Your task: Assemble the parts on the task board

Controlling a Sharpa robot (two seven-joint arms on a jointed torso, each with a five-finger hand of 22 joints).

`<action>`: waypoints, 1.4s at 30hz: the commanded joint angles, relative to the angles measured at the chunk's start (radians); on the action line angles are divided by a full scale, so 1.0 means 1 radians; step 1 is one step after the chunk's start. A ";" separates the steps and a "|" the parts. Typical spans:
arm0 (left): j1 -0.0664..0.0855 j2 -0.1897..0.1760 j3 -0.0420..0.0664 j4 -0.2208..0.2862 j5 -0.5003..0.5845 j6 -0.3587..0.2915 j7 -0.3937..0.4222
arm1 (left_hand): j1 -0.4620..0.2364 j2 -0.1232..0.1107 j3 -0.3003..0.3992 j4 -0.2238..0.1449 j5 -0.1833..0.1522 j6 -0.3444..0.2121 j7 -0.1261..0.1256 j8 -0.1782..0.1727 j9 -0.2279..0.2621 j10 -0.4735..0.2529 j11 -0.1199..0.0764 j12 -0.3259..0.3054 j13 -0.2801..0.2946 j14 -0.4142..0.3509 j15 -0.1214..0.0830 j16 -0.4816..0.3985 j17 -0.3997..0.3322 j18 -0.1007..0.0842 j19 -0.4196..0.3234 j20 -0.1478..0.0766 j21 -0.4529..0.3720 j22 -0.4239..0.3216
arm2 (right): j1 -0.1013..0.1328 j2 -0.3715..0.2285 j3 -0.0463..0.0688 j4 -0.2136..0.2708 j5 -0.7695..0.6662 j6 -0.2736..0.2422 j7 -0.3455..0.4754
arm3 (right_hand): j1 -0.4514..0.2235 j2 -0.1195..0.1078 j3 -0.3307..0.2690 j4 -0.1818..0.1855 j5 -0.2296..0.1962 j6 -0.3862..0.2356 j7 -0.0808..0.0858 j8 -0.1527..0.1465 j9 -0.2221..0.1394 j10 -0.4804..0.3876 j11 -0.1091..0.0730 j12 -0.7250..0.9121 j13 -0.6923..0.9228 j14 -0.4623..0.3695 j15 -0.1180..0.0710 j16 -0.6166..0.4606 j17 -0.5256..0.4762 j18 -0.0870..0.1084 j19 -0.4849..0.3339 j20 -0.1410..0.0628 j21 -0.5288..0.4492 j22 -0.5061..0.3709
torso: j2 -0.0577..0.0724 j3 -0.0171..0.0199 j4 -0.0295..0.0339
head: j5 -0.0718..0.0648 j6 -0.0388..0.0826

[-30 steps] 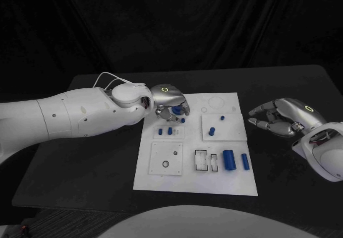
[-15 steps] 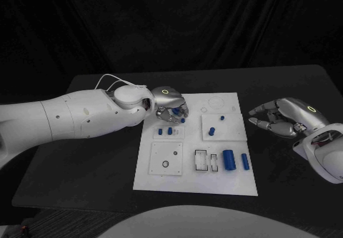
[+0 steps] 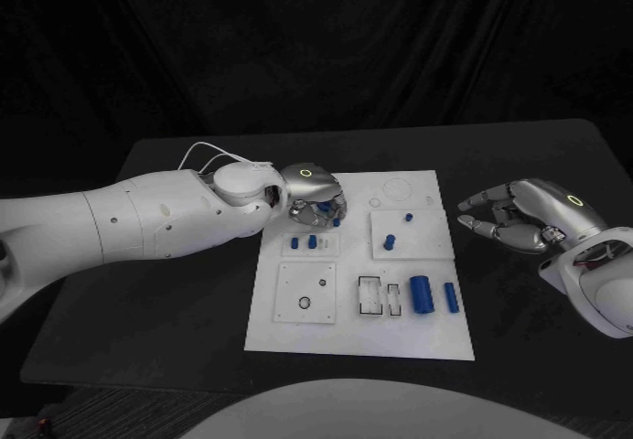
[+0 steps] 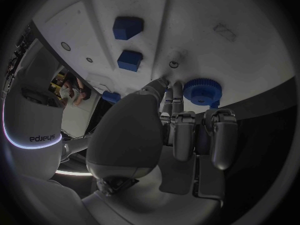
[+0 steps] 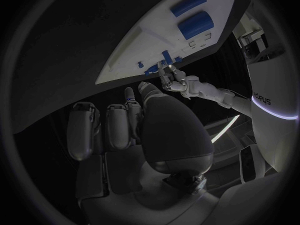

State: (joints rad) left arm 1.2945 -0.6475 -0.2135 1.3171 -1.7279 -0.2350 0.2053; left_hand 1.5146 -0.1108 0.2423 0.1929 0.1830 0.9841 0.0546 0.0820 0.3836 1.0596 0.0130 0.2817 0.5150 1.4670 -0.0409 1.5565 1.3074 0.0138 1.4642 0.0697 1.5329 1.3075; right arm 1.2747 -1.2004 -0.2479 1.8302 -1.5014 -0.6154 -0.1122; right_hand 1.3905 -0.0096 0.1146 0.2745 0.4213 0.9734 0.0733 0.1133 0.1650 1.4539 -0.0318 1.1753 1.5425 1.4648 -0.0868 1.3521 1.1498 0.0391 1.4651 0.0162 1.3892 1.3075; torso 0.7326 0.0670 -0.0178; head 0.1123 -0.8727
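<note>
The left hand (image 3: 316, 198) is hovering low over the far left part of the board (image 3: 356, 343), its fingers (image 4: 177, 120) curling down together toward a blue gear (image 4: 202, 91) that is lying flat on the white surface. In the left wrist view the fingertips are sitting just beside the gear, perhaps touching its edge, but I cannot tell whether they are actually gripping it; nothing is visibly lifted. The right hand (image 3: 521, 216) is waiting off the board's right edge, above the black table (image 3: 158, 302), its fingers loosely curled and slightly apart, holding nothing.

Judging from how the parts are lying, the assembly is looking barely begun. Two small pegs (image 3: 305, 242) are sitting on the small plate near the left edge, just on the near side of the left hand. Two more pegs (image 3: 391, 241) are on the plate toward the right edge, one beyond the other. A large cylinder (image 3: 423, 294) and a thinner one (image 3: 451, 296) are lying loose side by side toward the near right corner, beside the open slots (image 3: 381, 297). The plate with the round hole (image 3: 306, 302) near the left edge is showing nothing in it. So the gear, both cylinders and probably the pegs are all seeming to need seating; whether any peg is already home I cannot tell
</note>
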 commanded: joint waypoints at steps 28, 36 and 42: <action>-0.015 -0.003 -0.002 0.001 -0.004 -0.074 0.077 | -0.023 0.004 0.057 -0.047 0.087 0.120 -0.004 0.041 0.000 0.111 -0.013 -0.073 -0.095 0.074 -0.016 -0.018 0.205 -0.007 0.085 -0.012 0.014 0.254 | -0.002 0.001 0.001 -0.008 -0.003 -0.005 -0.013 | 0.013 0.000 0.010 -0.006 0.006 0.012 0.000 -0.004 0.000 0.006 -0.001 0.002 -0.377 0.043 -0.008 0.006 0.000 0.001 0.037 0.002 0.004 0.210 | 0.000 -0.0002 -0.0002 | -0.006 0.000; -0.009 -0.058 -0.001 0.047 -0.004 -0.129 0.065 | -0.034 -0.003 0.062 -0.056 0.093 0.138 -0.001 0.045 0.002 0.138 -0.013 -0.077 -0.104 0.074 -0.020 -0.020 0.201 -0.013 0.105 -0.016 0.036 0.263 | -0.002 0.005 0.001 -0.011 -0.003 0.005 -0.023 | 0.015 0.000 0.012 -0.007 0.008 0.013 0.001 -0.004 0.001 0.005 -0.001 -0.001 -0.380 0.043 -0.007 0.005 -0.003 0.002 0.037 0.002 0.002 0.210 | 0.000 0.0000 0.0010 | -0.008 0.000; 0.029 -0.112 -0.001 0.101 -0.004 -0.149 0.051 | -0.044 -0.009 0.076 -0.058 0.070 0.141 -0.003 0.040 0.000 0.152 -0.015 -0.095 -0.119 0.073 -0.022 -0.023 0.195 -0.013 0.104 -0.018 0.035 0.262 | -0.002 0.008 0.001 -0.013 -0.003 0.006 -0.027 | 0.015 0.000 0.012 -0.007 0.008 0.013 0.001 -0.004 0.001 0.005 -0.001 -0.001 -0.380 0.043 -0.007 0.005 -0.003 0.002 0.037 0.002 0.002 0.210 | 0.001 -0.0002 0.0029 | -0.004 0.000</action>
State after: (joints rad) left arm 1.3144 -0.7527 -0.2162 1.4074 -1.7295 -0.3426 0.2583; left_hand 1.4820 -0.1190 0.3122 0.1332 0.2580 1.1226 0.0533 0.1203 0.3753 1.2030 -0.0009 0.1921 0.3975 1.4670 -0.0554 1.5403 1.3074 0.0139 1.4676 0.0586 1.5665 1.3074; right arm 1.2747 -1.1933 -0.2480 1.8173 -1.5013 -0.6128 -0.1186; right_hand 1.3961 -0.0142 0.1201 0.2688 0.4255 0.9797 0.0743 0.1133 0.1651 1.4543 -0.0322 1.1792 1.5372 1.4649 -0.0867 1.3521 1.1478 0.0392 1.4651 0.0162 1.3892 1.3080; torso 0.7322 0.0668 -0.0165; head 0.1064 -0.8727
